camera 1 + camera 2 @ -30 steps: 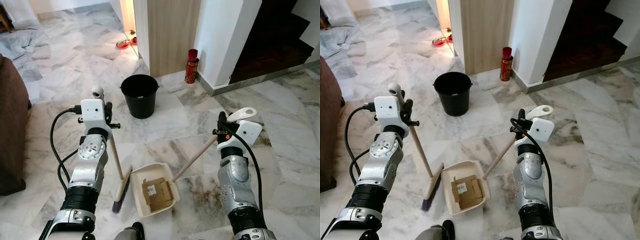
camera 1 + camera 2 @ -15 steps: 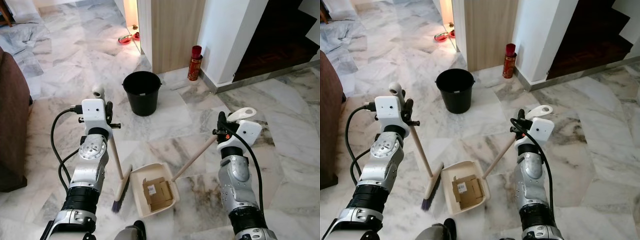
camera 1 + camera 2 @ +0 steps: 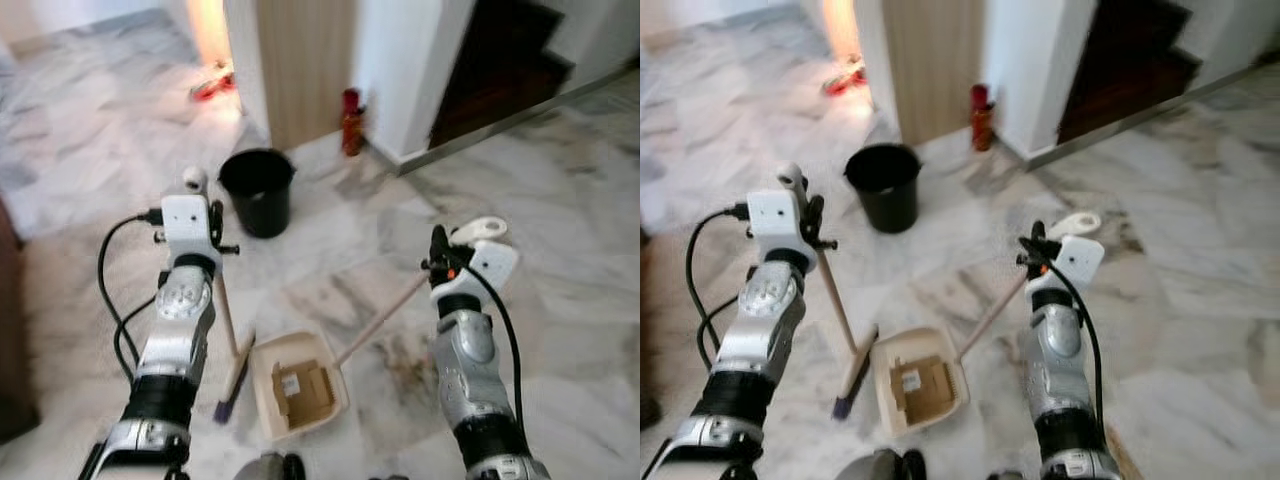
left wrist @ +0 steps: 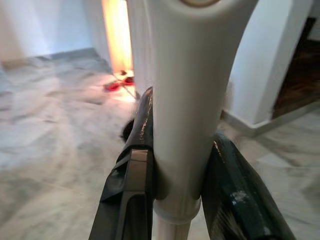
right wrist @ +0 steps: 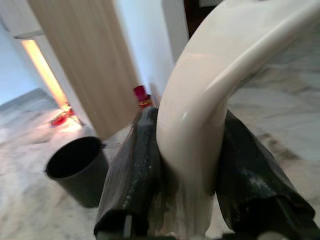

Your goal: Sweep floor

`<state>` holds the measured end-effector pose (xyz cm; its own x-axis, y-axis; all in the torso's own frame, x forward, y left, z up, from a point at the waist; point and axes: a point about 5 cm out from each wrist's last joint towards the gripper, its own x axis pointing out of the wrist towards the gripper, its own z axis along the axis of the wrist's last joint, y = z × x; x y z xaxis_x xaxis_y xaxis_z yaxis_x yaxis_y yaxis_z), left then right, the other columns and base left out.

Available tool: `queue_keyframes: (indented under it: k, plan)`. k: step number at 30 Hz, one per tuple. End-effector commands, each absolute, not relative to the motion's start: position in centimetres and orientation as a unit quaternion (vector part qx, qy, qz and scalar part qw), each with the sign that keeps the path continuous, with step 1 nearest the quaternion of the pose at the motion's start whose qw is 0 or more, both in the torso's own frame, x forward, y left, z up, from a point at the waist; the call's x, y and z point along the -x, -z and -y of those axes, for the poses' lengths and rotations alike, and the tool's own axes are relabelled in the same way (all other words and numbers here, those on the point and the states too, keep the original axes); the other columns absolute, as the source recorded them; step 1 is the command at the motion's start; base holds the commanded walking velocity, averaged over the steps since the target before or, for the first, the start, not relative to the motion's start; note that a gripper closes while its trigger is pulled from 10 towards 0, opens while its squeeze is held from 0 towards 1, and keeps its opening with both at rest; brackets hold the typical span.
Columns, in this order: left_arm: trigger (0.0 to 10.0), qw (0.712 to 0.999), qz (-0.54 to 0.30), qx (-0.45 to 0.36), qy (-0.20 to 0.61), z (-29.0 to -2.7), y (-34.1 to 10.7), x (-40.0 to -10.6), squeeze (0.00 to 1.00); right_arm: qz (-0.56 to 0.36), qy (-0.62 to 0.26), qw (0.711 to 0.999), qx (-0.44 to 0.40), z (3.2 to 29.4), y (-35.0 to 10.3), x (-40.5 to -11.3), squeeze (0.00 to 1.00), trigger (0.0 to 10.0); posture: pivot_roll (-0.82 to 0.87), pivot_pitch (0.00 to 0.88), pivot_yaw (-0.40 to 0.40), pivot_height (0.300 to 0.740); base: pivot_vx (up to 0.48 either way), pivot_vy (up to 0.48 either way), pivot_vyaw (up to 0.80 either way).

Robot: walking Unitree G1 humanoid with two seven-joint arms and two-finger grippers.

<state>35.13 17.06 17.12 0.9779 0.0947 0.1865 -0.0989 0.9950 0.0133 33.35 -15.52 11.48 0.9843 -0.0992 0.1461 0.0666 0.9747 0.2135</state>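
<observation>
Head stereo pair looks down-forward, shares black bucket [image 3: 256, 190], dustpan [image 3: 297, 396]. Wrist cams close-up along fingers, facing far wall.

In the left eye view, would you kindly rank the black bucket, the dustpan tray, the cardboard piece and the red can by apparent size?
1. Dustpan tray, though it lies nearer the camera, so its lead over the bucket is unsure.
2. Black bucket.
3. Cardboard piece.
4. Red can, farthest away.

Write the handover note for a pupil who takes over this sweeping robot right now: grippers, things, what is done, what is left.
Left gripper: shut on the broom handle, bristles on the marble floor.
Right gripper: shut on the dustpan handle.
Dustpan is low beside the broom head, with brown cardboard in it.
Black bucket stands ahead.
Done: cardboard collected. Left: probably tip it into the bucket.
</observation>
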Motion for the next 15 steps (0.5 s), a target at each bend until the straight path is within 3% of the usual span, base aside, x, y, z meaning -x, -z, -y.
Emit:
queue_keyframes:
  k: [1, 11, 15]
  plan:
    - [10.0, 0.992, 0.116, -0.010, -0.045, -16.90, -18.02, -35.02, 0.00, 0.091, 0.041, 0.988, -0.119, 15.29, -12.20, -33.57, 0.00, 10.0, 0.04, 0.145, 0.015, 0.740, 0.000, 0.000, -0.80]
    - [10.0, 0.992, 0.120, -0.009, -0.048, -16.93, -18.21, -34.98, 0.00, 0.090, 0.041, 0.988, -0.121, 15.33, -12.19, -33.58, 0.00, 10.0, 0.04, 0.149, 0.013, 0.740, 0.000, 0.000, -0.80]
    - [10.0, 0.991, 0.120, -0.008, -0.052, -17.03, -18.26, -35.01, 0.00, 0.097, 0.040, 0.987, -0.120, 15.35, -12.36, -33.60, 0.00, 10.0, 0.04, 0.155, 0.012, 0.740, 0.000, 0.000, -0.12]
